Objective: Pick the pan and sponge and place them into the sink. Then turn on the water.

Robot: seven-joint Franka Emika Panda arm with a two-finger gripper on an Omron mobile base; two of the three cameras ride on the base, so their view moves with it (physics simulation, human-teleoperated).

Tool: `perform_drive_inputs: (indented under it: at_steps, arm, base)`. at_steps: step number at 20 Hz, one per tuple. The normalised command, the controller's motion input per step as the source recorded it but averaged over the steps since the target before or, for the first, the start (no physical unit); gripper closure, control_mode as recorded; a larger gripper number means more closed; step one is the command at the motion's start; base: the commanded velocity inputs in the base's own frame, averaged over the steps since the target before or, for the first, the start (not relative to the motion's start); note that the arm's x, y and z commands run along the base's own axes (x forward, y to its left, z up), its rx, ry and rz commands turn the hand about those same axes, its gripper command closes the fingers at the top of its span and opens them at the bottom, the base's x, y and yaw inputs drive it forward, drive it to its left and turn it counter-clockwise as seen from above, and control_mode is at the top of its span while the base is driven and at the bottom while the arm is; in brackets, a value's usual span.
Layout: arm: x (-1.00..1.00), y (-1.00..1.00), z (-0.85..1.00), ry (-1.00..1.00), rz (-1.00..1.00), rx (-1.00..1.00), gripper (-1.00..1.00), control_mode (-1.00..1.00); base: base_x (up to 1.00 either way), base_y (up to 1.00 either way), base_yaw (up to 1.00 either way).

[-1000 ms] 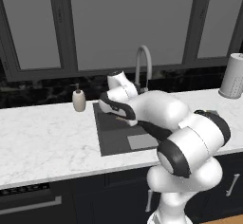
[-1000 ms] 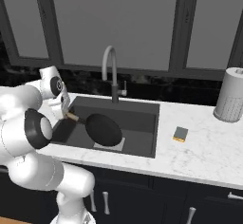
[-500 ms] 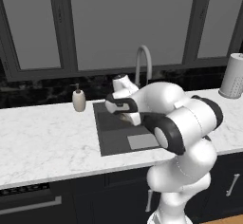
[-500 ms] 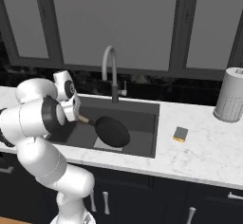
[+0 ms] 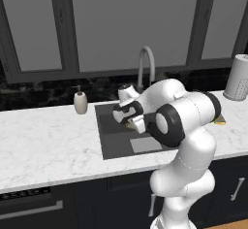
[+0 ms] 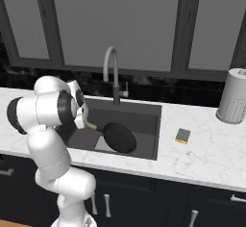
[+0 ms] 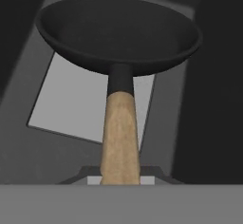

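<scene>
My gripper (image 6: 87,123) is shut on the light wooden handle (image 7: 120,137) of the black pan (image 6: 119,137). The pan (image 7: 118,33) hangs inside the dark grey sink (image 6: 144,117), above the pale drain plate (image 7: 71,102). From the left base view, my gripper (image 5: 131,120) is over the basin (image 5: 109,138) and the arm hides most of the pan. The small yellow sponge (image 6: 182,135) with a grey-green top lies on the marble right of the sink, well away from my gripper. Its edge (image 5: 220,122) peeks out behind the arm. No stream falls from the arched faucet (image 6: 112,72).
A soap dispenser (image 5: 80,102) stands on the counter left of the sink. A tall grey canister (image 6: 233,103) stands at the far right by the dark backsplash. White marble counter (image 5: 48,145) spreads to both sides of the basin.
The arm has folded in toward the sink, carrying the pan a little to the right and lower into the basin. The sponge has not moved.
</scene>
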Motion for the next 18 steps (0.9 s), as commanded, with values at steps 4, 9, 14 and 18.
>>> perform_drive_inputs:
  at_steps: [4, 9, 14, 18]
  arm:
    - [0.28, -0.01, -0.49, 0.0, 0.0, -0.01, 1.0, -1.0]
    - [0.34, 0.0, -0.48, 0.0, 0.0, 0.0, 1.0, -1.0]
    - [0.34, 0.07, -0.45, 0.0, 0.0, 0.0, 1.0, -1.0]
    - [0.36, 0.14, -0.47, 0.0, 0.0, 0.0, 1.0, -1.0]
  base:
    - [0.0, 0.0, 0.0]
    - [0.0, 0.0, 0.0]
    - [0.0, 0.0, 0.0]
    - [0.0, 0.0, 0.0]
